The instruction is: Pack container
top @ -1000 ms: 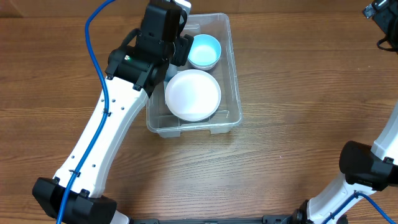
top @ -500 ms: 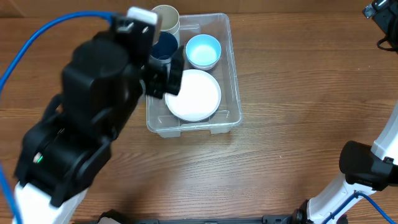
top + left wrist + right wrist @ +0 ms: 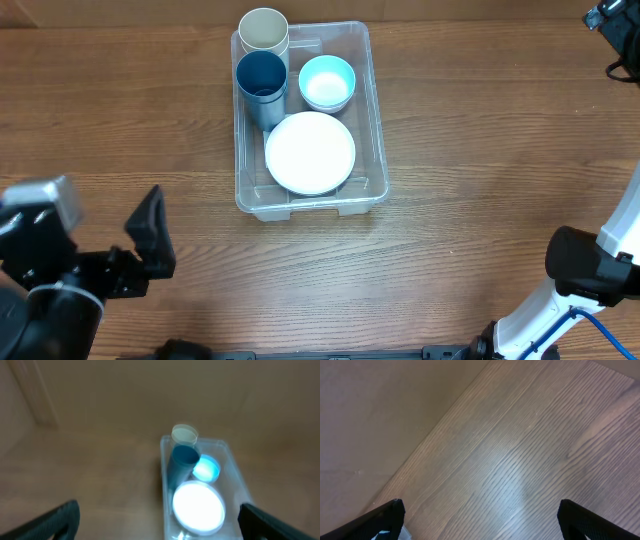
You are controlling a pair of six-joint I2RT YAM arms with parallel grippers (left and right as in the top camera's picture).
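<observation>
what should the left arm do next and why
Probably just park the left arm; packing looks done. The container holds the white plate, light blue bowl and dark blue cup, with the beige cup at its far corner. No loose item shows in any view, and the left tool is open, empty and apart from the container.

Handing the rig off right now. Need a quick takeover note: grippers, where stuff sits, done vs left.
Left gripper: open, empty, at the near left of the container, apart from it.
Right gripper: open, empty, over bare table.
In the container: beige cup in the far left corner, dark blue cup next to it, light blue bowl, white plate at the near end.
Done: four items packed.
Left: probably nothing; no loose item shows in any view.
</observation>
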